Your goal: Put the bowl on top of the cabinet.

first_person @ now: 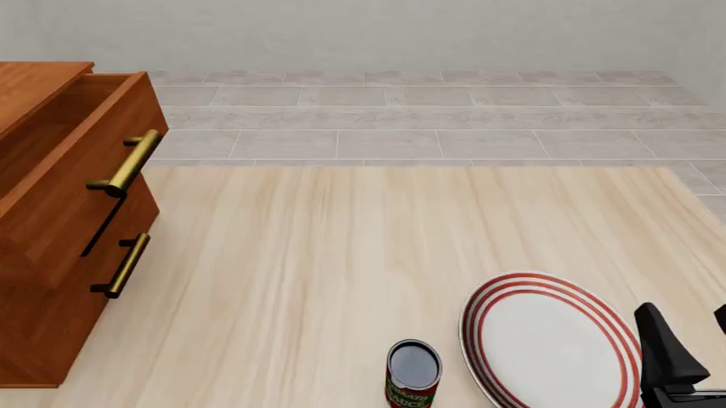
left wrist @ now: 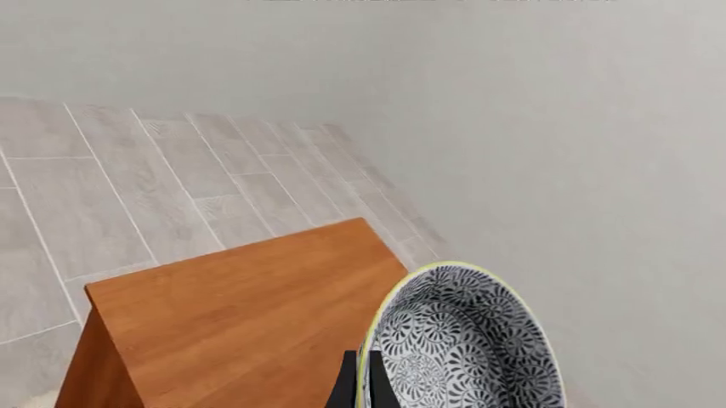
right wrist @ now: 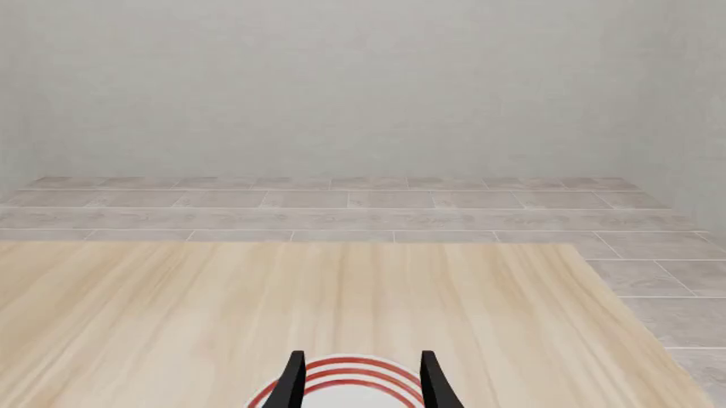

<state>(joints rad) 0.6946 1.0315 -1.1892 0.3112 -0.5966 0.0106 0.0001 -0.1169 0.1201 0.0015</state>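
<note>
The grey-and-white lace-patterned bowl (left wrist: 467,348) is hanging tilted on edge just over the reddish-brown cabinet (first_person: 57,229), which is standing at the bench's left with brass handles.

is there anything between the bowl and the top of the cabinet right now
Nothing visible. In the left wrist view the bowl, gripped at its rim by the left gripper, hangs tilted over the cabinet, whose visible top is bare. The front view doesn't show the bowl.

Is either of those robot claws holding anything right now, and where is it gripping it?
The left gripper holds the grey-and-white floral patterned bowl by its rim, above the reddish-brown wooden cabinet. The right gripper holds nothing.
</note>
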